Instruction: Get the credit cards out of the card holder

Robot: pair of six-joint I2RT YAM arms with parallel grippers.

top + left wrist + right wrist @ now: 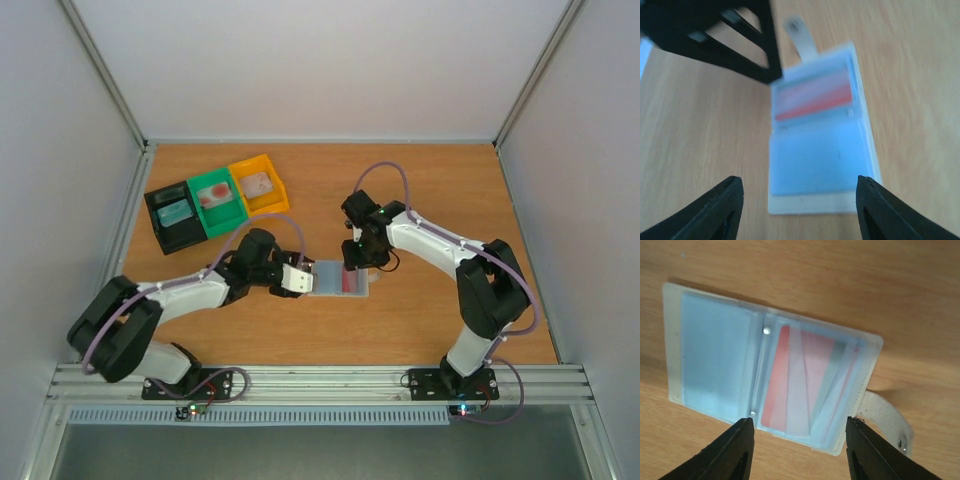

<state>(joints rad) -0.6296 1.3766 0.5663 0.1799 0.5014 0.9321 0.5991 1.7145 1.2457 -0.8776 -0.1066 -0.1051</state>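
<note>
Card holder (332, 279) lies spread between left gripper (798, 183) and right gripper (800, 423).

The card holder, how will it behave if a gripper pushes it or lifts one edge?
Thin and flat, the card holder probably slides on the smooth wooden table rather than tipping. Lifted by one edge, it would likely flop at its centre fold. Its glossy plastic looks slippery, so the reddish card might slip out.
</note>
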